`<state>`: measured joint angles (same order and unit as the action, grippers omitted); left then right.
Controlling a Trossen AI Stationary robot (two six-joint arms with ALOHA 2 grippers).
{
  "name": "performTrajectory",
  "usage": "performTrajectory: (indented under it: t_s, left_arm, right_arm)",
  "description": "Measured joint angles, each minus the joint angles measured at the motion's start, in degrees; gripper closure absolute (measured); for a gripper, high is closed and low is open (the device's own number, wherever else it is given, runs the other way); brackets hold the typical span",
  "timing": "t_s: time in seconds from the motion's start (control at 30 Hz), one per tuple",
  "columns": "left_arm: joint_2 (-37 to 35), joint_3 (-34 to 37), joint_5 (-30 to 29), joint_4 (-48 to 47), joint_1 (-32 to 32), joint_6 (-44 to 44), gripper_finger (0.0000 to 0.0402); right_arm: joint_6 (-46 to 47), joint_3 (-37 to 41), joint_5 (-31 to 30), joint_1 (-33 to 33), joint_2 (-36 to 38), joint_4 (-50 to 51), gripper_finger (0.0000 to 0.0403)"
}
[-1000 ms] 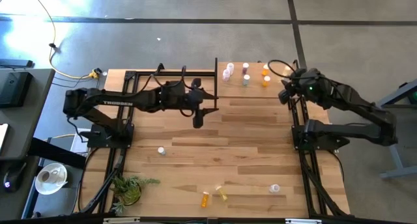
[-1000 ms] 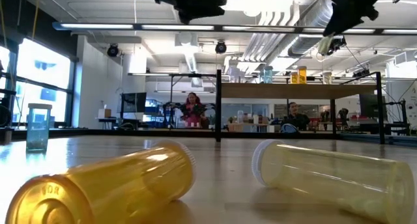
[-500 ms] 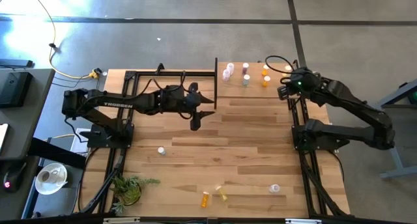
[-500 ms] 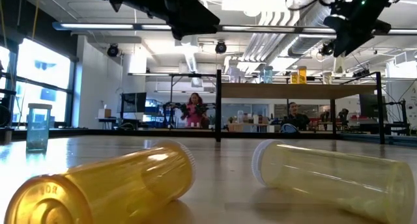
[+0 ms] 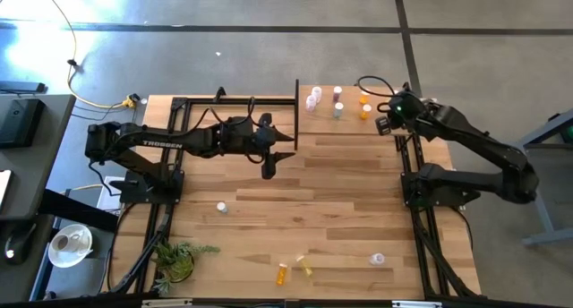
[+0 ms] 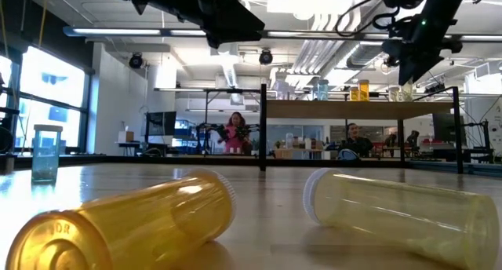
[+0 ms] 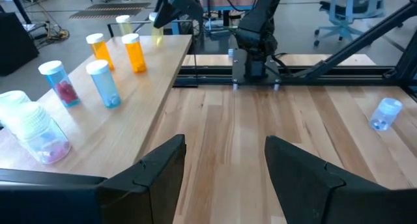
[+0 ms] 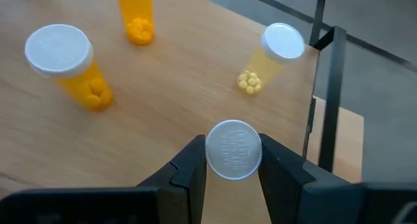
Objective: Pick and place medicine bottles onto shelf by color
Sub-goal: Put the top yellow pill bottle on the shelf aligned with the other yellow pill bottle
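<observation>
A plank-striped wooden tabletop [image 5: 313,201] stands on a grey floor, with an open workshop and two people far behind it in the low view. At its near left corner sits a green plant [image 5: 176,259]. The left gripper [image 5: 271,167] hangs over the table's middle, just beside the shelf's left edge, its fingers spread with nothing between them; bare wood lies open all around it.

Four medicine bottles are on the tabletop: a grey-teal one [image 5: 221,207] upright and alone at the left, an orange one [image 5: 283,274] and a yellow one [image 5: 305,266] lying just beside each other near the front edge, and a clear one [image 5: 378,259] farther right.

The shelf [image 5: 349,124] is at the far side, black posts at its edges. Six bottles stand on it: two pale pink at the left, one with dark red contents and one grey-teal in the middle, two orange toward the right. A seventh, yellow, stands near the right rear post [image 8: 272,55]. The right gripper [image 8: 233,160] is above the shelf's right end, pinching a white-capped bottle [image 8: 233,150]; its body colour cannot be told.
</observation>
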<state>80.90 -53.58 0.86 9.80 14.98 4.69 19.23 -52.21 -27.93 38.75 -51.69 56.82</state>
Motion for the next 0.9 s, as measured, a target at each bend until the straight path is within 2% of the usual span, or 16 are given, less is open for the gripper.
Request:
performTrajectory:
  t_s: [0.3,0.63,0.9]
  left_arm:
    - [0.0,0.0,0.0,0.0,0.0,0.0,0.0202]
    - [0.0,0.0,0.0,-0.1,0.0,0.0,0.0202]
    - [0.0,0.0,0.0,-0.1,0.0,0.0,0.0202]
  right_arm:
    - [-1.2,-0.1,1.5,2.9,-2.3,-1.2,0.0299]
    - [-1.7,-0.1,1.8,3.0,-2.1,-1.4,0.0297]
    - [-1.7,0.1,2.5,3.0,-2.2,-1.2,0.0239]
